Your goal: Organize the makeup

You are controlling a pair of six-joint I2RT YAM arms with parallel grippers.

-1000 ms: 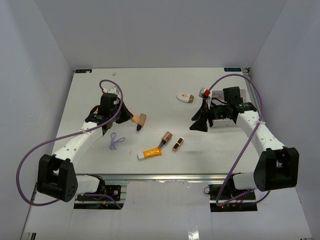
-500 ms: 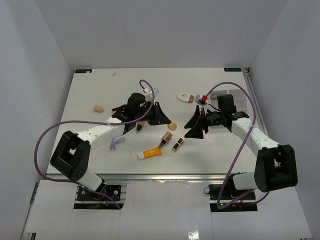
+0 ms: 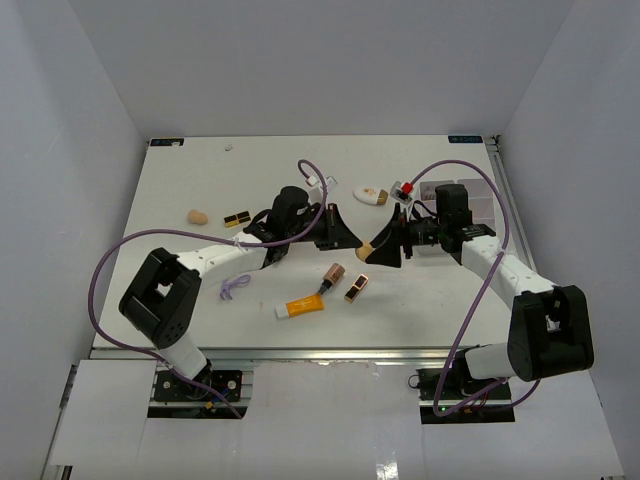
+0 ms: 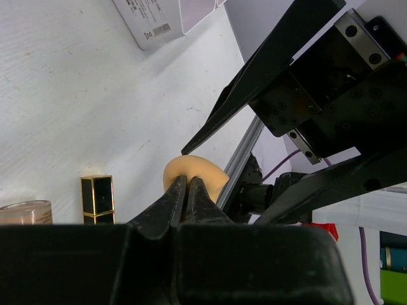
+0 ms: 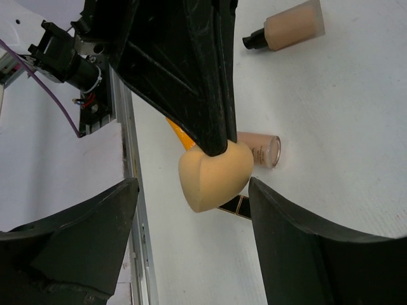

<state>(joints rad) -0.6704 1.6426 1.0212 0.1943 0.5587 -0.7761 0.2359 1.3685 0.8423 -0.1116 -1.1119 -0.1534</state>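
White table boxed in by pale walls. At mid-frame in the top view, the left tool pinches the beige sponge. The right tool stands spread wide, its fingers flanking the sponge without touching it.

Sponge: beige. Tube: orange, white cap. Case: black, gold-edged. Loop: purple. Oval compact: white.

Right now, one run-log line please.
left jaws: shut on beige sponge, aloft | right jaws: open, flanking sponge | phase: likely handover
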